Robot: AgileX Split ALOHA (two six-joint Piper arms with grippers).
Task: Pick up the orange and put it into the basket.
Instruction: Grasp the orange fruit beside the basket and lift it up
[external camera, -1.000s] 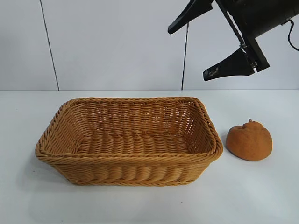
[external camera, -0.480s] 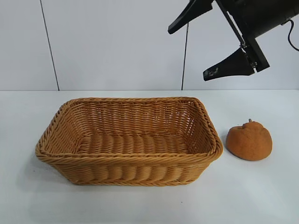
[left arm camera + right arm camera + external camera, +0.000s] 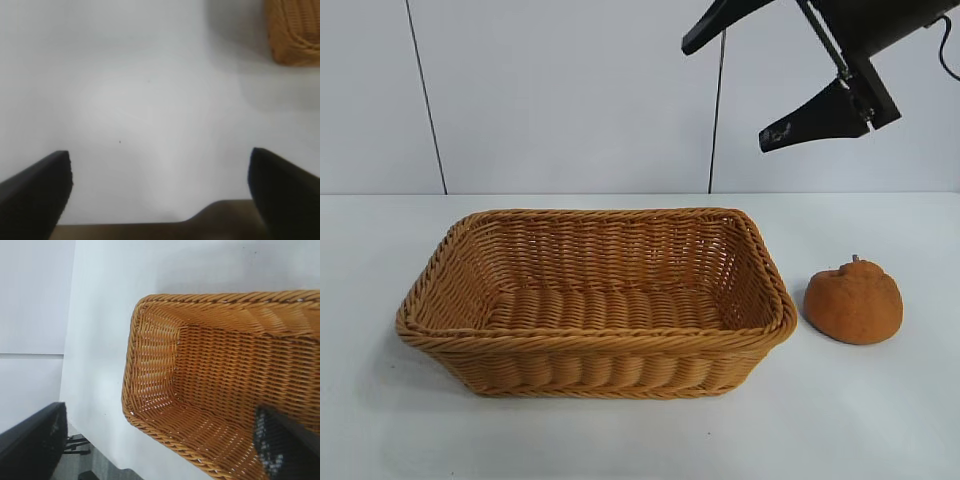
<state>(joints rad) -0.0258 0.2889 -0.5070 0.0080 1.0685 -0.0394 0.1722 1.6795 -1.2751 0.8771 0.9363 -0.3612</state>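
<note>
My right gripper (image 3: 775, 75) hangs high at about one o'clock in the exterior view, above the far right end of the basket (image 3: 595, 345), with its two dark fingers spread wide and nothing between them; the arm behind it runs off the top right edge, so most of it is cut off. The orange (image 3: 854, 301) sits on the white table (image 3: 640, 440) at about four o'clock in that view, just beside the basket's right end but not touching it, its stem nub pointing up, well below my open fingers. The basket stands near the middle of the table and holds nothing that I can see. From my right wrist, I look down into the basket (image 3: 210, 405); its woven floor and one short end show, while the rest runs off the frame and one dark finger (image 3: 285, 447) covers part of the near wall. The orange is out of this view. My left gripper (image 3: 160, 195) does not appear in the exterior view at all; its own wrist camera shows both fingers (image 3: 35, 192) wide apart over bare table (image 3: 150, 100), holding nothing, with only a corner of the basket (image 3: 295, 35) cut off at the frame's edge, some way from the fingers.
</note>
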